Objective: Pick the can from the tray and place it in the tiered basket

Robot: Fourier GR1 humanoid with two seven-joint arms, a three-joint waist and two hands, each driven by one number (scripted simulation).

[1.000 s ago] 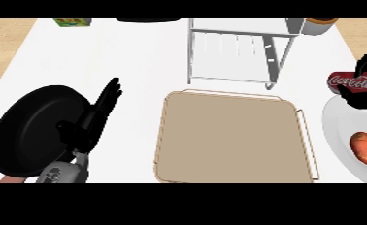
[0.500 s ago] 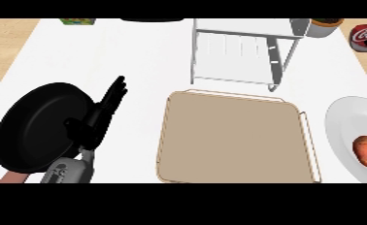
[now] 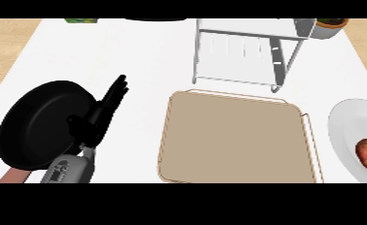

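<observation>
Here, one flat beige rectangular tray (image 3: 233,139) with rounded corners and a thin raised rim is lying on the white bench (image 3: 143,54), and its matte surface is bare. The can is showing nowhere in the head view, so where it is cannot be told. Just behind the tray, one white wire tiered basket (image 3: 243,52) is standing, built of thin metal rods with a slatted lower shelf and a solid pale upper shelf.

One round black frying pan (image 3: 43,122) is sitting at the left, smooth and dark. One left hand (image 3: 97,117) is resting beside it on a grey forearm, its black fingers (image 3: 114,90) lying straight and close together, pointing up and away, holding nothing. The right hand is not showing.

At the right edge, one glossy white round plate (image 3: 344,127) is partly cropped, with a reddish-brown item (image 3: 362,151) lying on it, too cut off to identify. At the far edge one green object (image 3: 82,21) and one pale pot (image 3: 326,27) with a brown rim are partly showing.
</observation>
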